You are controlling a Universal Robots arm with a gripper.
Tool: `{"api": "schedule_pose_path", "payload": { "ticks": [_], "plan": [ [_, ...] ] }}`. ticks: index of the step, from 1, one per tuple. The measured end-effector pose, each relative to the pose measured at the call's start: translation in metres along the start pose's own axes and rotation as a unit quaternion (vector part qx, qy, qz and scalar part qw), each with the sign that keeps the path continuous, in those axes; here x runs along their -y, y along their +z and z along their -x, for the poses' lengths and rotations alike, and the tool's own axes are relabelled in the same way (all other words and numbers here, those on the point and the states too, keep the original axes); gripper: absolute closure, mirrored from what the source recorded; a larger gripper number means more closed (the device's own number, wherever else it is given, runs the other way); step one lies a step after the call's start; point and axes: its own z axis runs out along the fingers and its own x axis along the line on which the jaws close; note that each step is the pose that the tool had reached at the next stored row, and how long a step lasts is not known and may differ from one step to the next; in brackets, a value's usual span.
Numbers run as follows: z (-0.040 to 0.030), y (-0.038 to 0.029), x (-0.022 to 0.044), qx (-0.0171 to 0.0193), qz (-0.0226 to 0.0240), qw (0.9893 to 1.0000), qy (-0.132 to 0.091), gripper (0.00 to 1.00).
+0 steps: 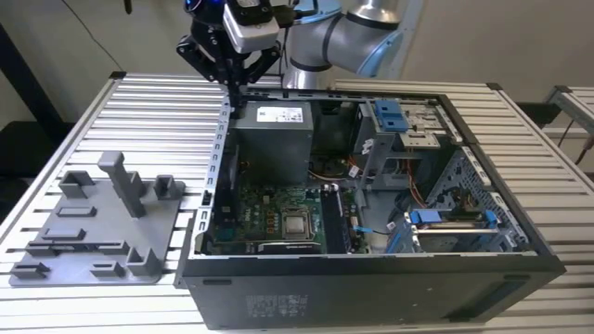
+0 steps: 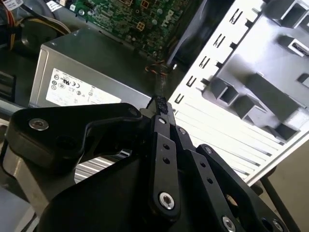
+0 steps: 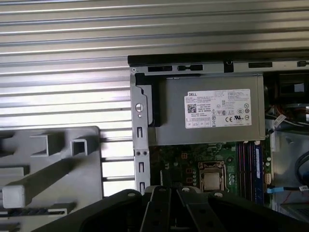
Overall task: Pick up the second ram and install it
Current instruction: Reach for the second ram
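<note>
My gripper point(image 1: 234, 92) hangs above the far corner of the open PC case point(image 1: 371, 278), on the exterior view's left, over the edge by the grey power supply point(image 1: 274, 139). In the second wrist view its black fingers point(image 2: 164, 140) meet at the tip, shut, with nothing seen between them. Long narrow dark sticks point(image 1: 332, 219) stand in the motherboard's slots beside the processor socket point(image 1: 297, 224). In the first wrist view these sticks point(image 3: 240, 166) sit next to the socket point(image 3: 211, 179). I cannot tell which one is the second ram.
A grey plastic tray point(image 1: 93, 229) with upright posts lies on the slatted metal table point(image 1: 149, 111) on the exterior view's left of the case. Drive cages with blue clips point(image 1: 390, 115) and cables fill the case's other side. The case wall point(image 3: 140, 125) stands under the gripper.
</note>
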Motion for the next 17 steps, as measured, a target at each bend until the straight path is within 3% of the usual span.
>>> {"api": "schedule_pose_path", "payload": {
  "ticks": [17],
  "plan": [
    [-0.0097, 0.0004, 0.0008, 0.0, 0.0, 1.0, 0.0, 0.89]
  ]
}}
